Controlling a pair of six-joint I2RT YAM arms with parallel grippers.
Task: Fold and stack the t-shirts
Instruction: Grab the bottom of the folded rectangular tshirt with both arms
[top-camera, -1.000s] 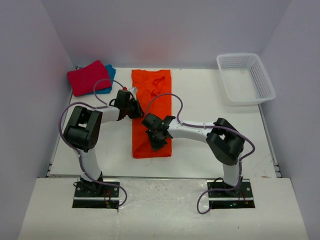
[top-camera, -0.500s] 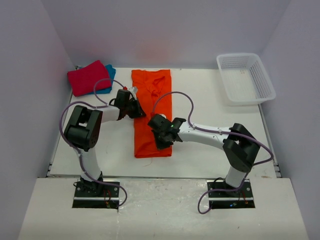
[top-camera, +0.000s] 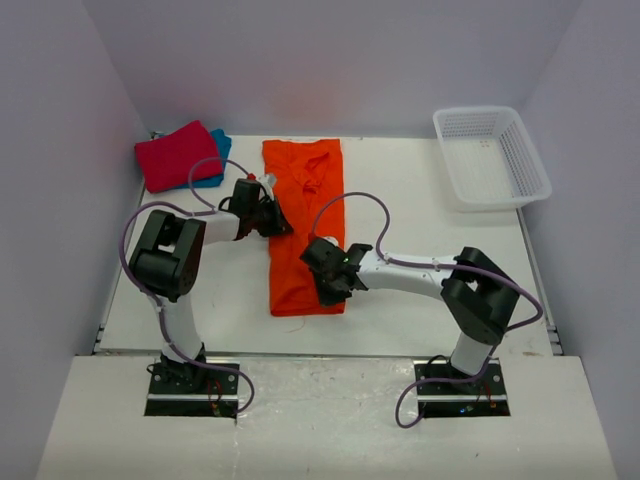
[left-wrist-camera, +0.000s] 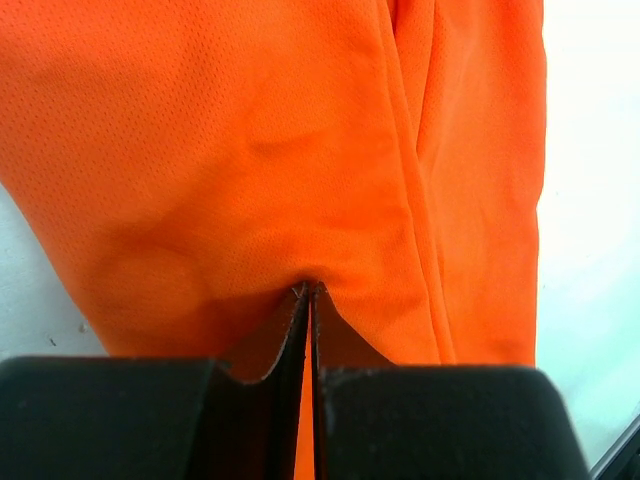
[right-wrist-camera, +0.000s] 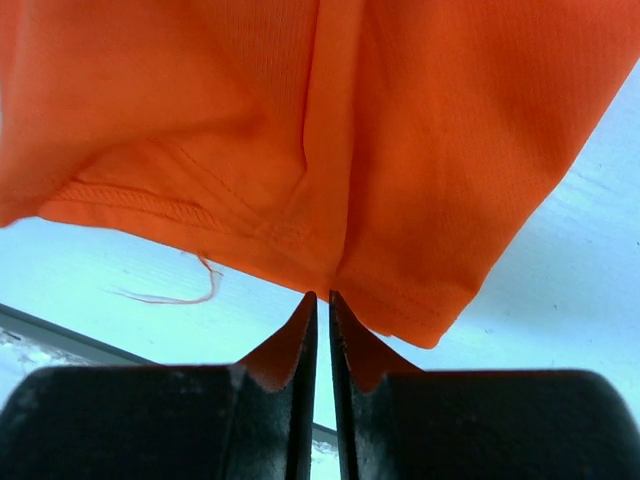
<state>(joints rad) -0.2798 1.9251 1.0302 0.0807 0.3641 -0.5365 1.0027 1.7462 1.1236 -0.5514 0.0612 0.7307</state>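
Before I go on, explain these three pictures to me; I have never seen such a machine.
These are two robot arms bolted to a white table. The wide picture looks down from above and behind them; the close-ups come from cameras on their wrists. An orange t-shirt lies stretched out mid-table, a crimson t-shirt sits on a teal t-shirt far left, and a white lattice basket stands far right. The left end effector is shut, pinching the orange cloth. The right end effector is at the shirt's near hem, jaws almost together; whether it grips is unclear.
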